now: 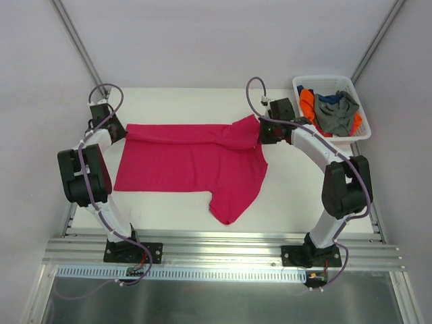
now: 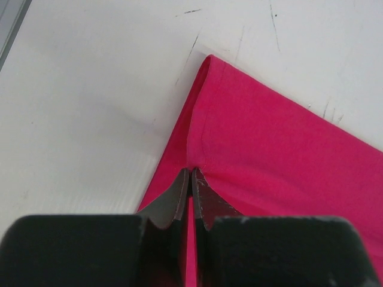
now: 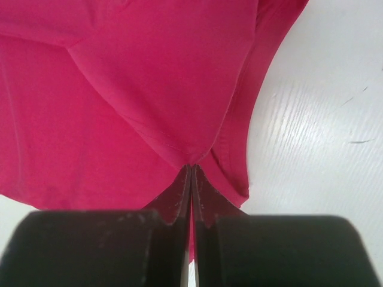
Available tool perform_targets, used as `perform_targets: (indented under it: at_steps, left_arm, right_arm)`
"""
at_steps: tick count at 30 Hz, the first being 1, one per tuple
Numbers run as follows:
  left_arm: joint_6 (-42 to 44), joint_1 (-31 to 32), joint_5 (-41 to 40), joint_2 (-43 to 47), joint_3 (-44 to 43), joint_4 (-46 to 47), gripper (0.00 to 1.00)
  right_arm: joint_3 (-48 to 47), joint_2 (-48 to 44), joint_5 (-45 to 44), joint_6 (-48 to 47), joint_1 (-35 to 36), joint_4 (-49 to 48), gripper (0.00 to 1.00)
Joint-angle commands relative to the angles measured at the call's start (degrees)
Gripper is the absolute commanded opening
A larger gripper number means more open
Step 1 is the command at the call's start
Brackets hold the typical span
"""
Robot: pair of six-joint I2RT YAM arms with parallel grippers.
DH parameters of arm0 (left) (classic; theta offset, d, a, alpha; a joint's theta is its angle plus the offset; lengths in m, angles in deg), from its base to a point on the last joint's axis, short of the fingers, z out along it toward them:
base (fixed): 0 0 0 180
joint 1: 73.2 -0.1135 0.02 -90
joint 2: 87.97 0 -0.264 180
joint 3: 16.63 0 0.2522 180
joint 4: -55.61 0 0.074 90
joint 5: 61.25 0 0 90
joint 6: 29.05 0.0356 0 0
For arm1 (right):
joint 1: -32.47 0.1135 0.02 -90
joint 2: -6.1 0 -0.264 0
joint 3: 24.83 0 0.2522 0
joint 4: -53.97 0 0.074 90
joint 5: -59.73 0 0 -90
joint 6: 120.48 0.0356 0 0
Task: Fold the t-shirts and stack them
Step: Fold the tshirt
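Left gripper [image 2: 191, 170]: jaws fully closed, fingertips pinched on a fold of the pink t-shirt [image 2: 269, 161] close to one hemmed corner.
- Just ahead of the tips: the hemmed corner itself, edge rolled slightly.
- Left of the tips in the wrist view: bare white table [image 2: 90, 119] with thin dark scratches.
- Right of the tips: smooth pink cloth, running out of the picture.

Right gripper [image 3: 191, 166]: jaws fully closed, clamped on the same shirt where a stitched seam meets a hemmed edge.
- Ahead and left of the tips: pink cloth, lightly creased.
- Right of the tips: hemmed edge, then bare tabletop.

Seen from the top camera:
- Between the two grippers: far edge of the shirt, held in a nearly straight line, with a narrow folded band along it.
- From that edge toward the arm bases: body of the shirt flat on the table, one sleeve pointing toward the bases on the right gripper's side.
- Beyond the right gripper, at the far right corner of the table: white basket [image 1: 326, 79], well apart from the pink shirt, holding the grey t-shirt [image 1: 337, 116], orange t-shirt [image 1: 307, 101] and dark blue t-shirt [image 1: 329, 98], all bunched together.
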Motion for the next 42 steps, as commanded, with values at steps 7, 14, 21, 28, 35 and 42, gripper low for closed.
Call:
perform_targets:
  at_steps: [7,14,21,28,35,42]
  left_arm:
    - [0.61,-0.6,0.82,4.66,3.21,-0.16,0.0]
    - [0.52,-0.69,0.64,5.2,5.32,-0.16,0.0]
    - [0.17,-0.69,-0.85,4.49,5.41,-0.16,0.0]
    - [0.7,-1.48,-0.94,2.48,2.16,-1.38,0.0]
    - [1.31,-1.65,-0.85,1.24,1.19,-2.18,0.0]
    - [1.66,-1.74,-0.76,0.45,0.93,-2.27,0.0]
  right_arm:
    - [3.49,-0.87,-1.09,3.84,1.04,0.17,0.01]
    - [4.1,0.01,-1.1,3.84,1.12,0.43,0.01]
    - [4.9,0.36,-0.92,3.75,1.3,0.52,0.01]
    - [5.07,-0.43,-1.79,3.66,1.65,1.93,0.01]
    - [7.88,-2.1,-2.94,5.5,1.57,2.19,0.01]
    - [6.92,-0.96,-1.89,6.03,2.0,2.1,0.01]
